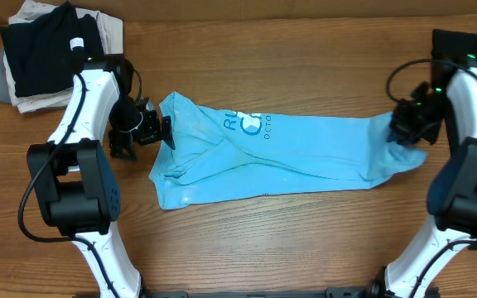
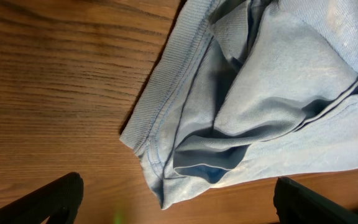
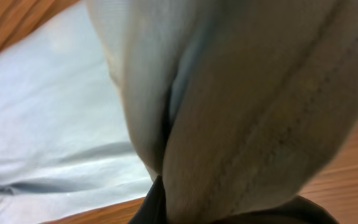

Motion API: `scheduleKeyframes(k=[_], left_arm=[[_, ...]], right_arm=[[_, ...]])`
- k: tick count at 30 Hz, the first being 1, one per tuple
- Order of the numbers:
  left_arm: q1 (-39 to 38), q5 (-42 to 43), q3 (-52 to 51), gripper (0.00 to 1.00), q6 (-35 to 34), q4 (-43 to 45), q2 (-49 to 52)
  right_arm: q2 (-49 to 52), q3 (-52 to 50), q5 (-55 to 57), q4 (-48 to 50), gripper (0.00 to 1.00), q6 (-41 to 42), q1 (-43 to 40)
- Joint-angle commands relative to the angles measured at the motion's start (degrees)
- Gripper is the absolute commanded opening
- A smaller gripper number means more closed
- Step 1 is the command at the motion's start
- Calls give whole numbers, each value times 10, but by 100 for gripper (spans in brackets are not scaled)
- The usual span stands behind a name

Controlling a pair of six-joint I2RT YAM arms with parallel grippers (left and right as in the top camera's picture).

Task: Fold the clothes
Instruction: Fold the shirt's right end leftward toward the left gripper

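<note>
Limp blue T-shirt (image 1: 280, 153) lying lengthwise on the counter (image 1: 288, 248), one end pinched.

The right gripper (image 1: 404, 128) is clamped on a bunched fold at the shirt's right end. The left gripper (image 1: 157, 132) stands wide, holding nothing, just beside the rumpled left end. The cloth looks light and floppy, so it will probably sag and slide. The ribbed edge (image 2: 166, 81) seems the firmest place to pinch.

The T-shirt (image 1: 305, 149) lies across the middle of the table (image 1: 305, 244); a clothes pile (image 1: 48, 50) sits in the back-left corner
</note>
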Motion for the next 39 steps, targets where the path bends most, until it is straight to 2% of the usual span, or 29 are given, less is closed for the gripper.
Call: scheduleKeyframes(k=[1,17,29,37,38,39], left_arm=[[-5,6,7,100,-2,-2,-16],[-5,5,7,100,-2,-1,-16],[-5,5,7,100,-2,1,-16],[-5,5,7,100,-2,3,-16],[-5,5,7,100,-2,3,-16],[-5,5,7,100,-2,3,-16]], right_arm=[[-22,12,-7,-1,4,14,49],[-21,-8,-18,25,4,54,215],[-21,-75,-46,106,5,58,285],[-21,-79,-81,142,4,68,320],[-21,-79,-82,146,6,69,324],[-21,-79,-82,149,18,69,328]])
